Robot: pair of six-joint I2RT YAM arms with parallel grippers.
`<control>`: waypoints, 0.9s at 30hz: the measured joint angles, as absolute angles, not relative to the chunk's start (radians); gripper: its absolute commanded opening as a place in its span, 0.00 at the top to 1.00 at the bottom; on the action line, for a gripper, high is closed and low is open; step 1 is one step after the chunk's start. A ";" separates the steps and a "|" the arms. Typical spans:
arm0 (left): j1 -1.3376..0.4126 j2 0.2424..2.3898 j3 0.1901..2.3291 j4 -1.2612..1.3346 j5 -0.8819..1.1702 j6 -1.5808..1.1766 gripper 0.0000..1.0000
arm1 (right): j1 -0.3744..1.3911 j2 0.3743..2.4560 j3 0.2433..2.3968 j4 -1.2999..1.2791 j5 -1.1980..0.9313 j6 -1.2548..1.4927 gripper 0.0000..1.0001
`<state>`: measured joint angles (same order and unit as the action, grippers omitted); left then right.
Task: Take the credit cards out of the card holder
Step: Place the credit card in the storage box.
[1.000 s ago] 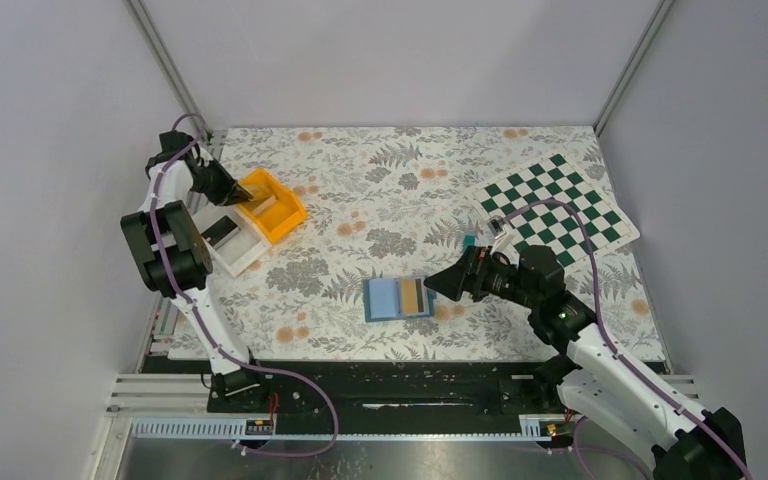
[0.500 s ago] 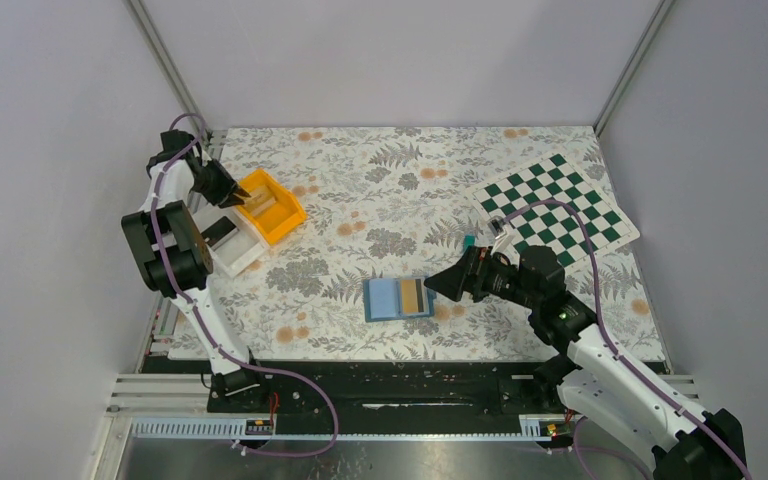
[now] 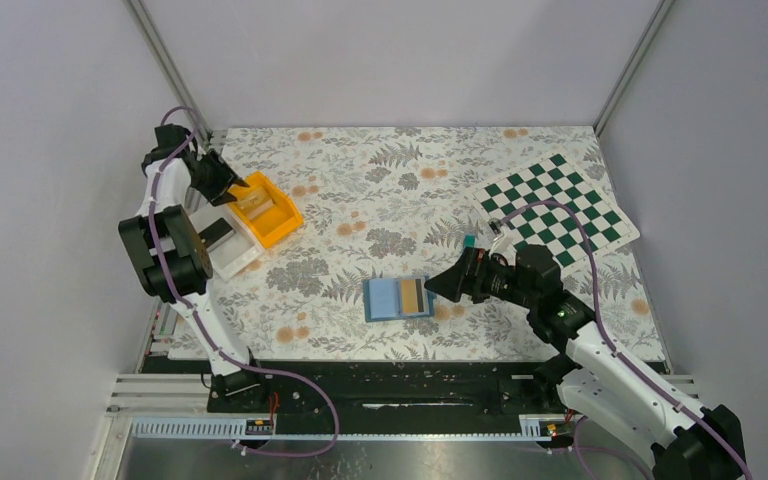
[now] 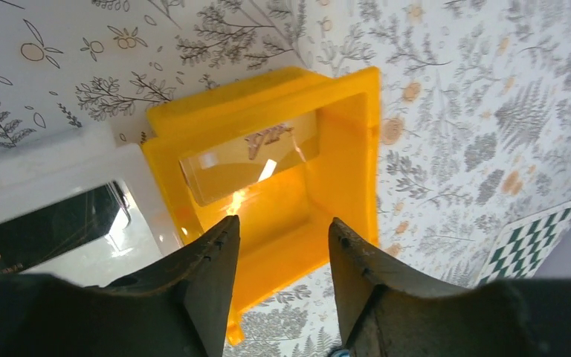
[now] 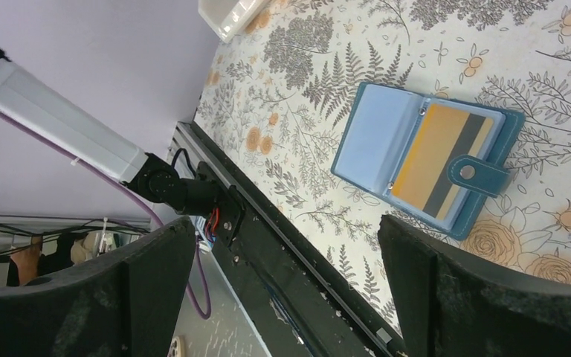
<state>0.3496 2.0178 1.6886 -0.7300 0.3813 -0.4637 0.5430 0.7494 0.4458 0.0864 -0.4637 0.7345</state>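
The blue card holder lies open on the tabletop near the arms, an orange card in its right side. The right tool hangs just beside it, wide and empty. Far back, the left tool is partly open over the orange bin, holding nothing.

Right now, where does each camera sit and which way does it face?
Top external: fixed above and behind the bases, looking down on the table; left arm and right arm show.
Left wrist: on the left arm, looking down past the open left gripper into the orange bin, white bin beside.
Right wrist: on the right arm, facing leftward over the open card holder; the wide-open right gripper frames it.
Shared: top and right wrist both show the card holder.
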 measured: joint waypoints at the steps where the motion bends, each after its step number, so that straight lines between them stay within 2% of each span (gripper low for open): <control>1: 0.348 2.003 1.689 -0.730 0.384 -0.466 0.45 | 0.543 0.756 0.448 0.081 -0.463 0.731 0.01; 2: 0.346 1.986 1.688 -0.730 0.387 -0.470 0.40 | 0.543 0.760 0.452 0.070 -0.460 0.728 0.01; 5: 0.333 1.916 1.676 -0.721 0.395 -0.479 0.35 | 0.543 0.764 0.471 0.016 -0.437 0.714 0.01; 7: 0.316 1.849 1.649 -0.712 0.398 -0.483 0.22 | 0.543 0.764 0.482 -0.014 -0.424 0.708 0.01; 9: 0.290 1.784 1.623 -0.713 0.403 -0.478 0.17 | 0.543 0.763 0.488 -0.036 -0.408 0.704 0.01; 11: 0.250 1.709 1.591 -0.710 0.410 -0.478 0.02 | 0.543 0.762 0.489 -0.056 -0.399 0.702 0.01; 16: 0.128 1.509 1.468 -0.714 0.413 -0.470 0.01 | 0.543 0.760 0.489 -0.089 -0.374 0.699 0.01; 21: 0.010 1.302 1.304 -0.683 0.413 -0.479 0.01 | 0.543 0.775 0.489 -0.090 -0.377 0.699 0.09; 27: 0.087 1.132 0.991 -0.595 0.487 -0.569 0.04 | 0.572 0.854 0.489 -0.076 -0.379 0.719 0.17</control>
